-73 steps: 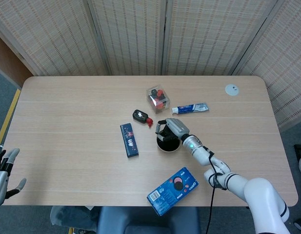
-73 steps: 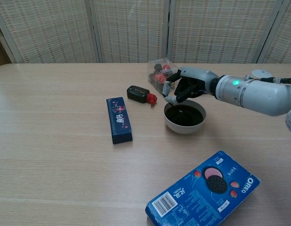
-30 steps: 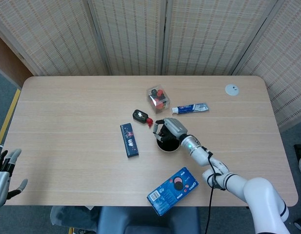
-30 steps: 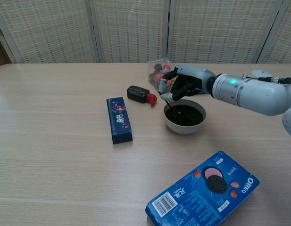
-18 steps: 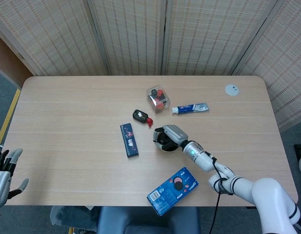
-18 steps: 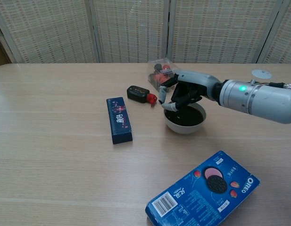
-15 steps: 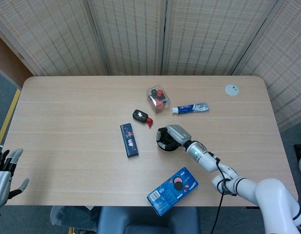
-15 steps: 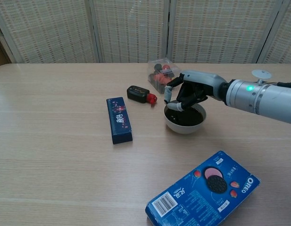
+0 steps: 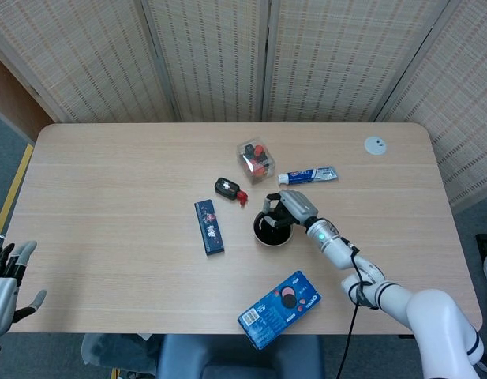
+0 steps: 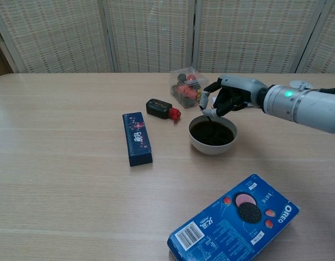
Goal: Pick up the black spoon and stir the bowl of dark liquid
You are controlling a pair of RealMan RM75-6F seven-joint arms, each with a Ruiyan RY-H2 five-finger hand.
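A white bowl (image 10: 212, 148) of dark liquid (image 10: 212, 132) stands mid-table, also in the head view as the bowl (image 9: 260, 236). My right hand (image 10: 228, 98) hovers at the bowl's back rim with its fingers curled in around the black spoon. A thin dark piece of the spoon (image 9: 269, 220) reaches from the right hand (image 9: 294, 206) down to the liquid; the rest is hidden by the fingers. My left hand (image 9: 6, 288) hangs off the table's near left corner, fingers apart and holding nothing.
A dark blue box (image 10: 137, 138) lies left of the bowl, with a black-and-red item (image 10: 160, 109) behind it. Behind the bowl are a clear case (image 10: 183, 86) and a toothpaste tube (image 9: 306, 175). An Oreo box (image 10: 235, 220) is in front, a white disc (image 9: 375, 144) far right.
My right hand has moved a little way from the bowl's left rim around over the liquid to its back rim, carrying the spoon. The left hand stayed put.
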